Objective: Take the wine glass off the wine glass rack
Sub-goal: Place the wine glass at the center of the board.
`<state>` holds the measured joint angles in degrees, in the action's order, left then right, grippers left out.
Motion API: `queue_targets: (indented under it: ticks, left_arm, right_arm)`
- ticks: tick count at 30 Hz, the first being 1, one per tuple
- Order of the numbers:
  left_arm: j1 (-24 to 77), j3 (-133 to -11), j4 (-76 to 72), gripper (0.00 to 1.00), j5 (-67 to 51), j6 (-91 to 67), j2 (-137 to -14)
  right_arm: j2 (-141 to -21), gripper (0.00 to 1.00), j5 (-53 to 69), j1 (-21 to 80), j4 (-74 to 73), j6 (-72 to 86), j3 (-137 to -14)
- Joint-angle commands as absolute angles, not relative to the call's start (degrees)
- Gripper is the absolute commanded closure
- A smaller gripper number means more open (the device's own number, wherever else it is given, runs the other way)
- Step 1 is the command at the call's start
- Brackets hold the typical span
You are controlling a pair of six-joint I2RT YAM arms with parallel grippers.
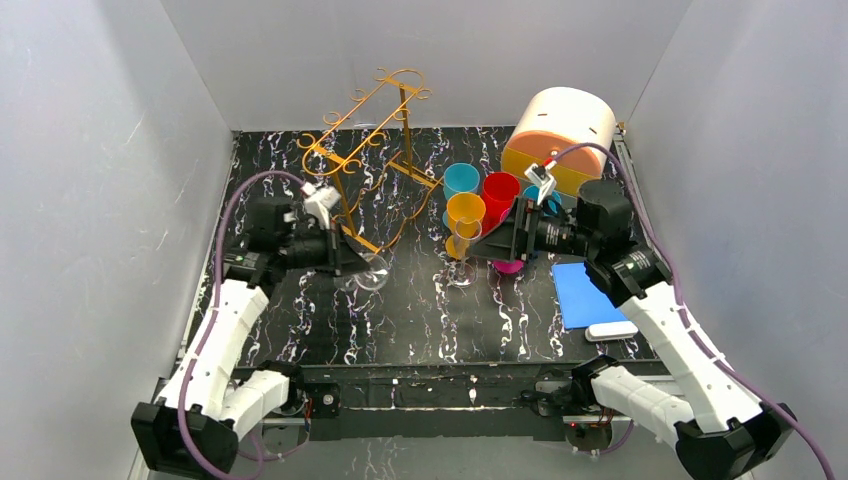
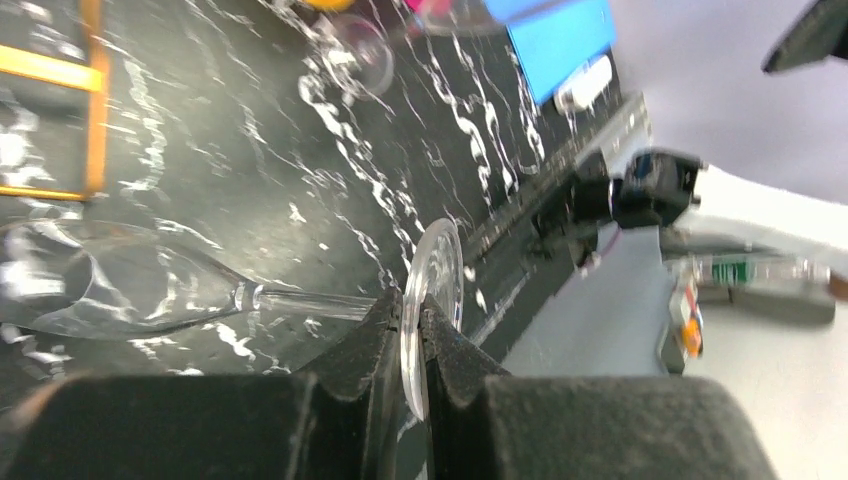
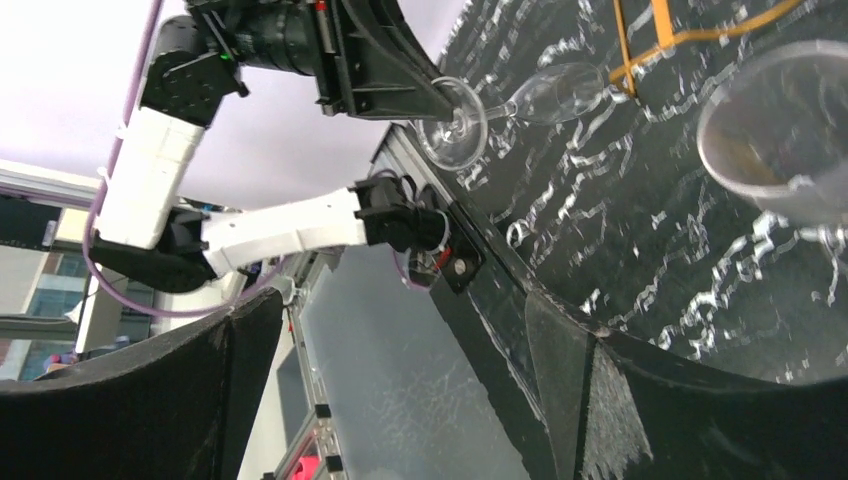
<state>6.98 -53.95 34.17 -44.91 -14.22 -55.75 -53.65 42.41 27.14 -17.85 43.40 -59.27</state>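
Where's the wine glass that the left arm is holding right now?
Left of centre in the top view: the wine glass lies sideways just in front of the wine glass rack, its foot pinched in the left gripper.

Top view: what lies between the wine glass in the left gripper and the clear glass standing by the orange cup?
Nothing: in the top view only bare marbled tabletop separates the wine glass from the standing glass.
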Motion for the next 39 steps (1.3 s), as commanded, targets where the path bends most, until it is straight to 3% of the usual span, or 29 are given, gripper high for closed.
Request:
queue_targets:
  ticks: [1, 6, 11, 16, 23, 29, 34, 39]
  left_arm:
    - [17.6, -49.9, 24.3, 1.0, -39.2, -21.5, -54.1]
    - [20.5, -51.6, 22.5, 1.0, -38.1, -25.3, -53.5]
    - [22.4, -52.4, 18.2, 1.0, -40.2, -29.4, -52.9]
    - [29.2, -46.8, 9.6, 1.0, -34.0, -38.5, -46.5]
    - [32.6, -46.0, 4.5, 1.0, -34.4, -42.9, -45.6]
    - [34.6, -43.2, 2.1, 1.0, -33.0, -42.9, -43.8]
    - [34.7, -41.1, 2.0, 1.0, -33.5, -43.5, -42.6]
    - [34.7, -39.7, 1.1, 1.0, -33.4, -43.6, -41.7]
  right_arm:
    - [-48.5, 0.02, 40.9, 27.3, -19.0, 44.4, -53.0]
    - [-47.3, 0.08, 50.6, 27.3, -6.6, 48.3, -49.7]
    - [-52.0, 0.17, 48.3, 27.3, -4.7, 50.3, -48.3]
    - [-49.9, 0.24, 39.3, 31.3, 14.8, 63.3, -39.9]
    - [-54.6, 0.23, 36.4, 41.7, 11.1, 58.7, -43.8]
    - [-59.1, 0.36, 33.5, 46.1, 10.0, 56.5, -46.8]
    - [-59.4, 0.53, 34.0, 46.1, 20.9, 60.2, -41.6]
    - [-61.7, 0.58, 38.2, 46.1, 26.1, 61.4, -40.7]
